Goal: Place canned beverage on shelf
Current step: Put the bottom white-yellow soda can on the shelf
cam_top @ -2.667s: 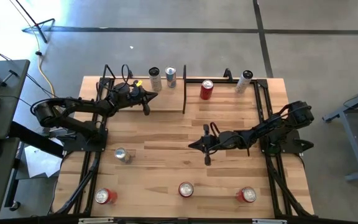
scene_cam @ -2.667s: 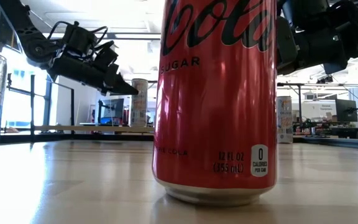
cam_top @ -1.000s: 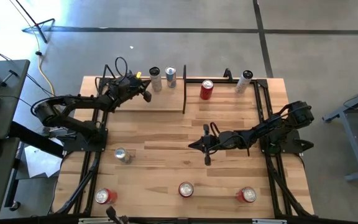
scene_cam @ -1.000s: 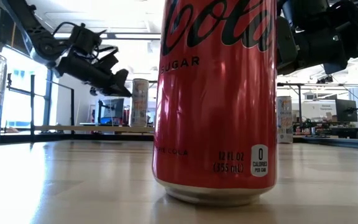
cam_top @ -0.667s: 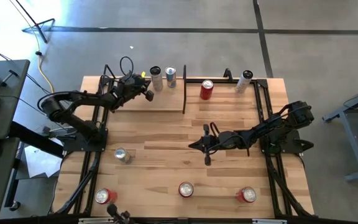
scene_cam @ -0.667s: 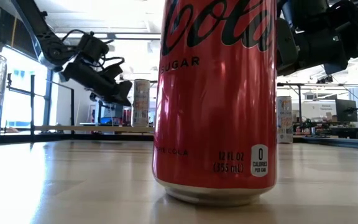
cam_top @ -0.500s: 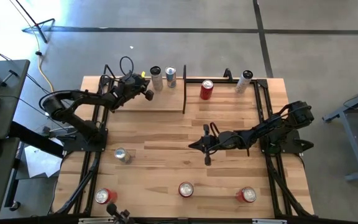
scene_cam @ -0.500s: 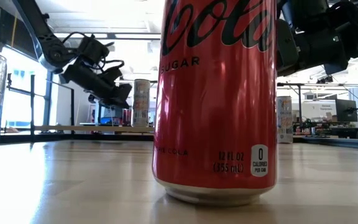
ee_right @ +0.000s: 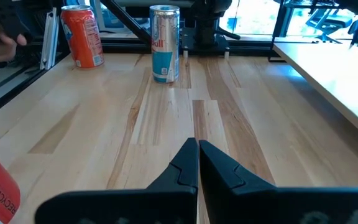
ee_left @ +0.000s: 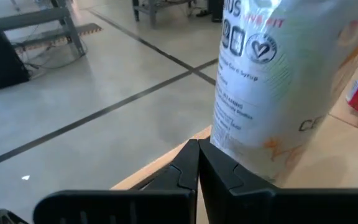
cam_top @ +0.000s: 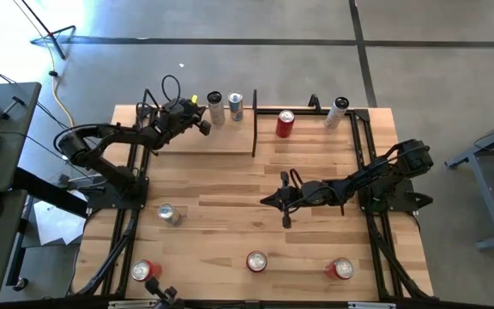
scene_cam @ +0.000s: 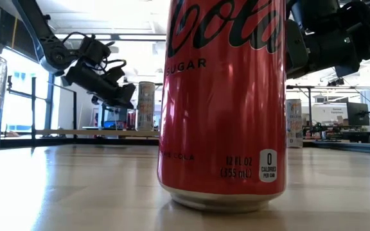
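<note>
The shelf is a pale wood platform at the table's far left, with a thin upright end panel. A white can and a blue-silver can stand upright on it. My left gripper is shut and empty above the shelf, its tips beside the white can's lower wall. It also shows in the low view. My right gripper is shut and empty over the table's middle. My left gripper's shut fingertips lie level, right beside the white can's lower wall. I cannot tell whether they touch it.
A red can and a pale can stand at the far edge, right of the end panel. A silver can stands left of centre. Three red cans line the near edge; one fills the low view.
My left gripper, still shut, has gone a little toward the table's far edge and the white can, and has dipped slightly. The white can has shifted slightly right; the other cans stand where they were.
</note>
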